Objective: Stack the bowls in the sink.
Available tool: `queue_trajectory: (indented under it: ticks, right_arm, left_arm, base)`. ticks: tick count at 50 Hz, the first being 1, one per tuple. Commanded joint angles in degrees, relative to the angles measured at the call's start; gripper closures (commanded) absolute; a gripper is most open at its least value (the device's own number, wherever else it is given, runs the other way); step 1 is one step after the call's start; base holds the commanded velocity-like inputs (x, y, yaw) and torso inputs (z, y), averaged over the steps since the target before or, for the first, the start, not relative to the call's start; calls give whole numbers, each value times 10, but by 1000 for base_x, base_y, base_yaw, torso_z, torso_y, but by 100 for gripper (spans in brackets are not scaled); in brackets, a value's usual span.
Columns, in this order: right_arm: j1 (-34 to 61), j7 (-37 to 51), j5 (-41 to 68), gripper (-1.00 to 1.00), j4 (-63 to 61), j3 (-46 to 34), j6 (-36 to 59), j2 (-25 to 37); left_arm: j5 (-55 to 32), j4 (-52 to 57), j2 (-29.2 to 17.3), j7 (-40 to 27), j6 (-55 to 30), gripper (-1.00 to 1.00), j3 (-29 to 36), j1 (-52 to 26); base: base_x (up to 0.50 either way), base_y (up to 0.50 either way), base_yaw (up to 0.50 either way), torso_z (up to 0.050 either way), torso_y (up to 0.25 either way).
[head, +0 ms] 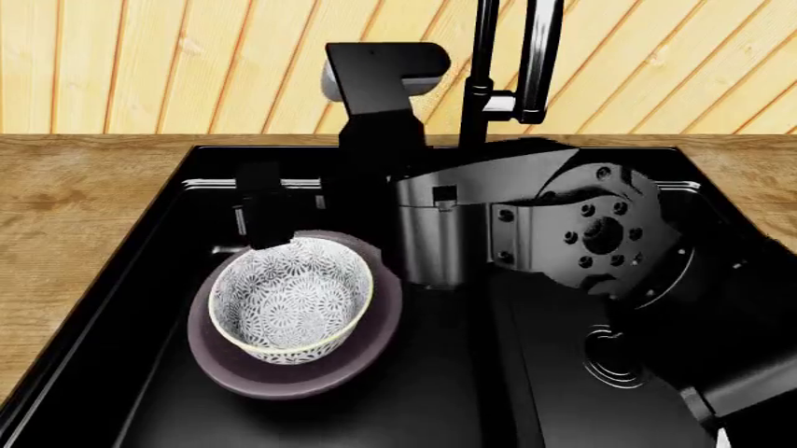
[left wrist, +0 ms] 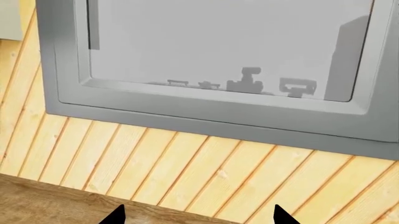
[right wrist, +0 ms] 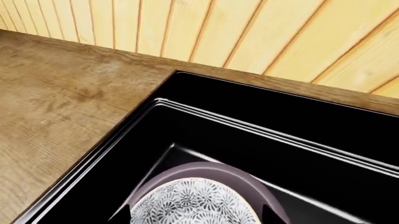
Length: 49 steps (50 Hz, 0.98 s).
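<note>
The white floral bowl [head: 293,299] sits inside the wider mauve bowl [head: 373,345] in the left basin of the black sink [head: 88,345]. My right arm reaches across the sink from the right. Its gripper [head: 280,213] hangs just over the far rim of the white bowl. In the right wrist view the gripper [right wrist: 197,219] is open, its dark fingers standing either side of the white bowl [right wrist: 193,205], with the mauve bowl's rim [right wrist: 215,170] beyond. My left gripper [left wrist: 198,217] is open and empty, facing the wooden wall.
A black faucet [head: 538,56] rises behind the sink's middle. The right basin holds a round drain [head: 613,355] under my right arm. Wooden countertop [head: 75,205] borders the sink on the left. A grey-framed window [left wrist: 224,46] is set in the plank wall [left wrist: 187,163].
</note>
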Motion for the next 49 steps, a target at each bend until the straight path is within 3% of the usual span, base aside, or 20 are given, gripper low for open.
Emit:
queue_trajectory:
  ticks: [1, 49]
  right_arm:
    - [43, 45, 33, -100, -51, 10, 17, 10]
    - [143, 146, 119, -100, -190, 56, 22, 58]
  left_arm:
    - [-6, -3, 1, -6, -5, -100, 1, -10]
    - [-10, -4, 17, -16, -6, -100, 17, -26]
  base:
    - [0, 0, 0, 0, 0]
    - [0, 0, 0, 0, 0]
